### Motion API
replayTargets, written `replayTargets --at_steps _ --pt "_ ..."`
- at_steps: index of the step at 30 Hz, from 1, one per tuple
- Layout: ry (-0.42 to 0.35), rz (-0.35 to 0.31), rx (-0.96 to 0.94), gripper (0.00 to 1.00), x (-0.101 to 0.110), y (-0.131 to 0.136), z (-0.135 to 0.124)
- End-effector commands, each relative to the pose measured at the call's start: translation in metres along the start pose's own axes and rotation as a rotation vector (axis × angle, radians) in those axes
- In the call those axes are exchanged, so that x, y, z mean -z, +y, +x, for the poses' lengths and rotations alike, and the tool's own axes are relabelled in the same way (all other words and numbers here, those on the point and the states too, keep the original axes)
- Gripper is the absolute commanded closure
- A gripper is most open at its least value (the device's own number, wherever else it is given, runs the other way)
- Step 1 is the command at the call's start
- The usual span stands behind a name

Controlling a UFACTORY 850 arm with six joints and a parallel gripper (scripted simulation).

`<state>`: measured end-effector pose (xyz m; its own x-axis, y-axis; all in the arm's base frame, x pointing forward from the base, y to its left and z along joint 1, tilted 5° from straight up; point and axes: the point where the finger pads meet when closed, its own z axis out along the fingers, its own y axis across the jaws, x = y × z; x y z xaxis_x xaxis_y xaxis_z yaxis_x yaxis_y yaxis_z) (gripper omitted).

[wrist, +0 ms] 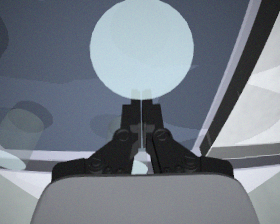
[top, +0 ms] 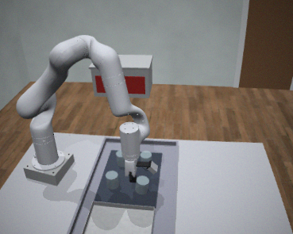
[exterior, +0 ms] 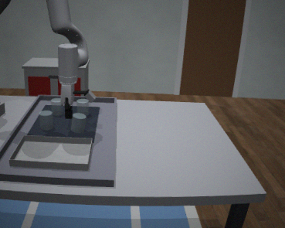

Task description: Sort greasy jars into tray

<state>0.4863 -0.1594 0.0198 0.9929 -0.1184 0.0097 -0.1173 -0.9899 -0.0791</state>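
Observation:
Four pale glass jars stand mouth down on the dark mat (top: pixel 126 197) (wrist: pixel 50 65): front right (top: pixel 142 185) (exterior: pixel 79 123) (wrist: pixel 141 49), front left (top: pixel 112 180) (exterior: pixel 46 120), back right (top: pixel 146 155) (exterior: pixel 83 107) and back left (top: pixel 120 158) (exterior: pixel 56 107). My gripper (top: pixel 132 178) (exterior: pixel 69 115) (wrist: pixel 141 102) is shut and empty, pointing down low among the jars, just left of the front right one. In the wrist view its tips overlap that jar's edge; whether they touch it I cannot tell. The shallow tray (top: pixel 125 221) (exterior: pixel 52 164) in front of the mat holds no jar. Grease is not visible.
A larger dark-rimmed grey surround (top: pixel 167 182) (exterior: pixel 103 154) encloses mat and tray. The arm's base (top: pixel 49 170) stands at the left of the white table (top: pixel 224 182) (exterior: pixel 164 150). A box with red panels (top: pixel 134 85) is behind the table.

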Motion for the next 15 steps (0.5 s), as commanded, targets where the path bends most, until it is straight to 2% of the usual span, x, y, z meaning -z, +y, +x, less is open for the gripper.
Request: replayTargets --at_steps 1,15 --pt "0.002 -0.001 0.000 1.00 0.0011 0.0002 0.0015" --pt "0.002 -0.001 0.000 1.00 0.0008 0.0002 -0.0019"
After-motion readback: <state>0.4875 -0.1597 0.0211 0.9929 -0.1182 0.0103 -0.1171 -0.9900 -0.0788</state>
